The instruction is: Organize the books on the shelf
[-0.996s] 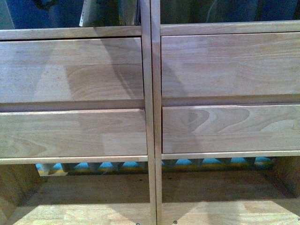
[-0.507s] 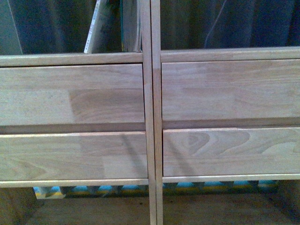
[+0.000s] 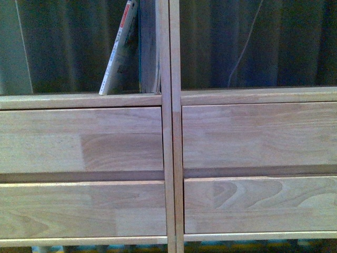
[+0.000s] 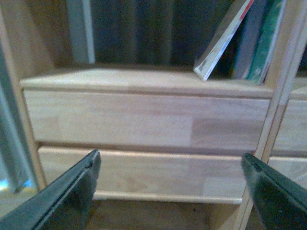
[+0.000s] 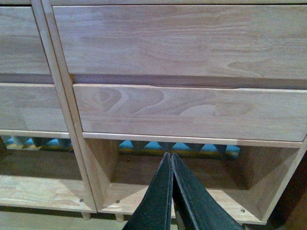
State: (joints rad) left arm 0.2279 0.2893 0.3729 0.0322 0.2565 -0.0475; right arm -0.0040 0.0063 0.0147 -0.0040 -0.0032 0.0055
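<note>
The books stand in the shelf's (image 3: 169,132) left open compartment, crowded against the centre post, above the two left drawer fronts (image 3: 81,139). The thin white book (image 3: 119,50) has a red block high on its spine and dark print below; it tilts, its top leaning toward the post and its foot resting on the compartment floor, away from the others. Just beside it, upright against the post, are a dark book (image 4: 249,38) and a teal-edged one (image 4: 266,43). The right compartment holds only shadow, with a thin pale cord (image 3: 245,45) hanging behind it.

The left pincer (image 4: 170,191) sits low before the left drawers, its dark fingers (image 4: 72,191) spread wide apart with nothing between them. The right pincer (image 5: 171,191) points at the lower open compartment beneath the right drawers, its fingers pressed together and holding nothing.

The shelf is pale wood with plain, handle-less fronts. Through the bottom compartment shows a blue and yellow patterned strip (image 5: 177,146). Behind the shelf hangs a dark pleated curtain (image 3: 68,47).
</note>
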